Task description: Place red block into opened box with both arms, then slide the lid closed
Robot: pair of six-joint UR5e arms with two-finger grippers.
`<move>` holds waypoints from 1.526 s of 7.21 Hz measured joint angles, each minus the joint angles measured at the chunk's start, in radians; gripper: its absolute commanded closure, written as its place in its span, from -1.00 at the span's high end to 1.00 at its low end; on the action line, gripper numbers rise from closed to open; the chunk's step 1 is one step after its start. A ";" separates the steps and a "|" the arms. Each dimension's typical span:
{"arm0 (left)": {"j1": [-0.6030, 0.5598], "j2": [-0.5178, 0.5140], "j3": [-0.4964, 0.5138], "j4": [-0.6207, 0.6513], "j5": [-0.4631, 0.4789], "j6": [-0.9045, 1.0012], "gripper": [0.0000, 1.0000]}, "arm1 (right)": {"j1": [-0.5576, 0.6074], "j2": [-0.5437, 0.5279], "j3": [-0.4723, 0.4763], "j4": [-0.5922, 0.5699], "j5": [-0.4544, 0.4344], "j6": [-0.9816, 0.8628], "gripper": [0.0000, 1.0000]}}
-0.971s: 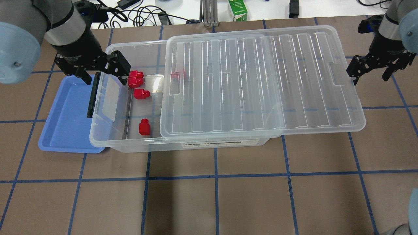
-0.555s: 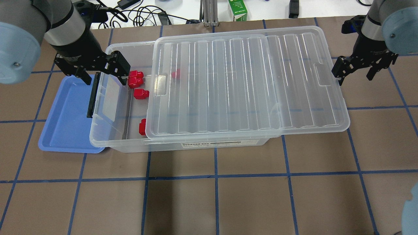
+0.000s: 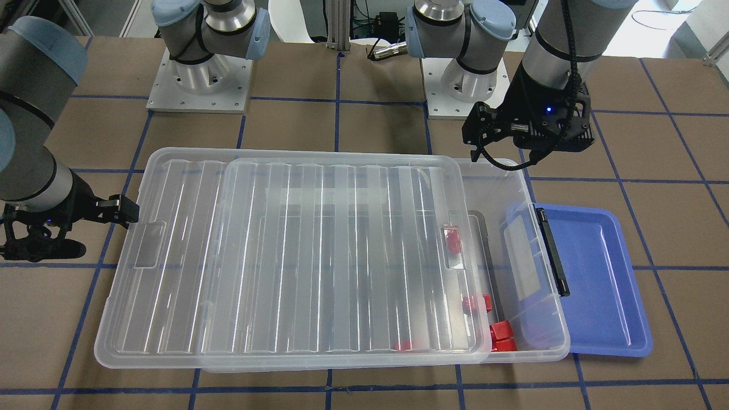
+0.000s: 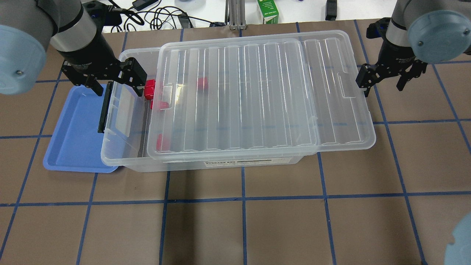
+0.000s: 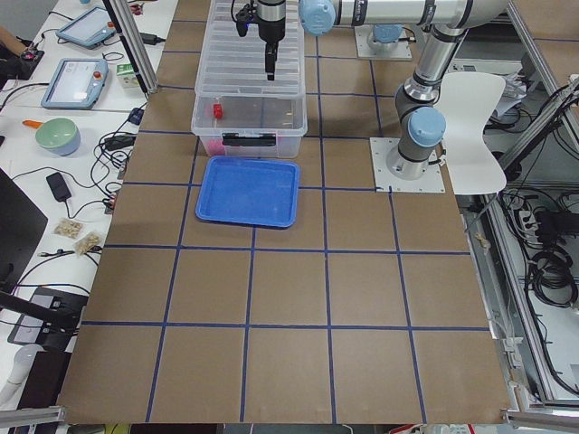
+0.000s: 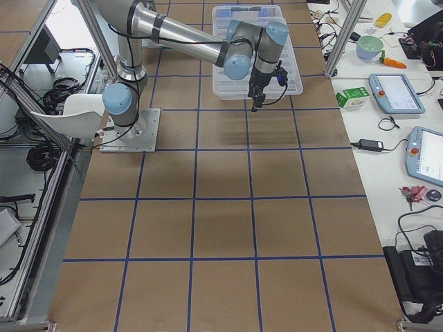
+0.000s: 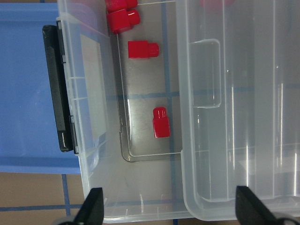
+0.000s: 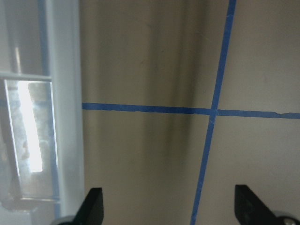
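Observation:
The clear box [image 4: 110,156] lies across the table's far half. The ridged lid [image 4: 257,95] rests on it, covering all but a strip at its left end and overhanging its right end. Several red blocks lie inside: two together [image 4: 149,88] and two single ones in the uncovered strip, another seen through the lid. In the left wrist view one red block [image 7: 161,123] lies alone on the box floor. My left gripper [image 4: 117,85] hovers open over the box's left end, empty. My right gripper [image 4: 382,85] is open, with one finger [image 4: 362,86] against the lid's right short edge [image 8: 65,93].
A blue tray [image 4: 73,140] sits beside the box's left end, by the black latch bar [image 4: 104,110]. A green carton [image 4: 268,13] and cables lie beyond the table's far edge. Brown table surface [image 4: 243,228] with blue tape lines fills the near half.
The right gripper has moved left with the lid sliding left ahead of it, covering more of the box. The left gripper has stayed still.

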 measured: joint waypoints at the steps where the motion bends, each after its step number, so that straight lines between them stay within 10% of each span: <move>1: 0.000 -0.001 0.000 0.000 0.000 0.000 1.00 | 0.029 0.000 0.000 0.004 0.014 0.044 1.00; 11: 0.000 0.001 -0.005 0.000 0.001 -0.001 1.00 | 0.151 -0.047 -0.011 0.009 0.028 0.172 1.00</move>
